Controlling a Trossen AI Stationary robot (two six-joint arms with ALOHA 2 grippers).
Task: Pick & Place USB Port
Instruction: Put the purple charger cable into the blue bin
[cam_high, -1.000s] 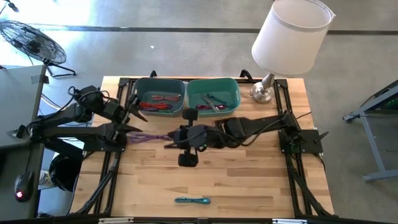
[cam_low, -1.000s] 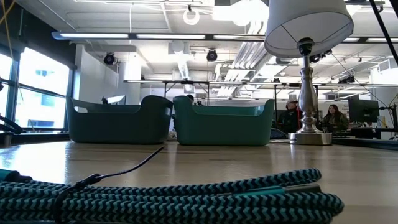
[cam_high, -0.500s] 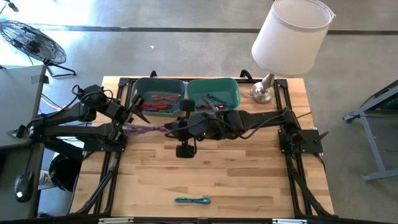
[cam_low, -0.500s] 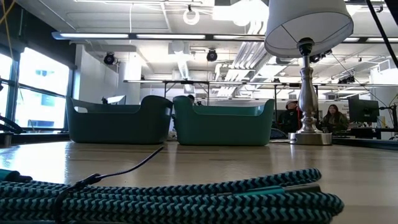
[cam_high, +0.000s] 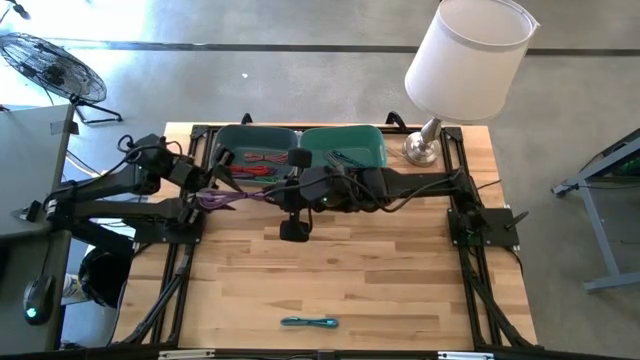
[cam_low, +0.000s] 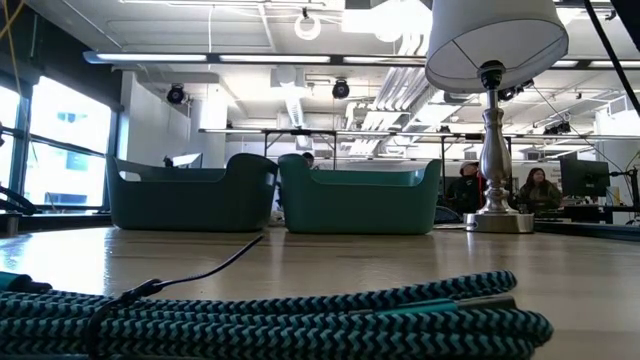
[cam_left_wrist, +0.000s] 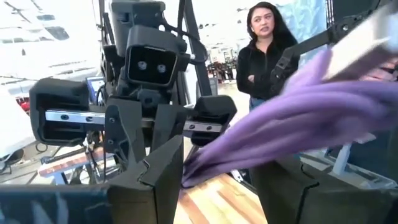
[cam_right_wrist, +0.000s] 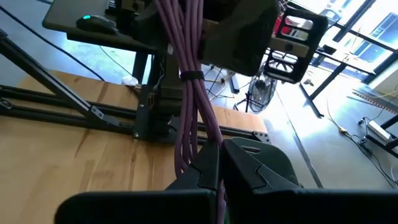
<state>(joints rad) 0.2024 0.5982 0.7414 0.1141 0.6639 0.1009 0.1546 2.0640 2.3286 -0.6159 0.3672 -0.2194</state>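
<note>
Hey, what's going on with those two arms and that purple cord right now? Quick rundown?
Right gripper shut on purple cable. Left gripper around its other end, cable stretched between both. Held beside the left bin, not yet dropped. Nothing blocking.

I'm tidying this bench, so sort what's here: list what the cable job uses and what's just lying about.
In use:
purple cable, held between both arms
left gripper
right gripper
left bin, red cables inside
right bin, dark cables inside

Just there:
teal cable, near table edge
lamp
floor fan
</note>
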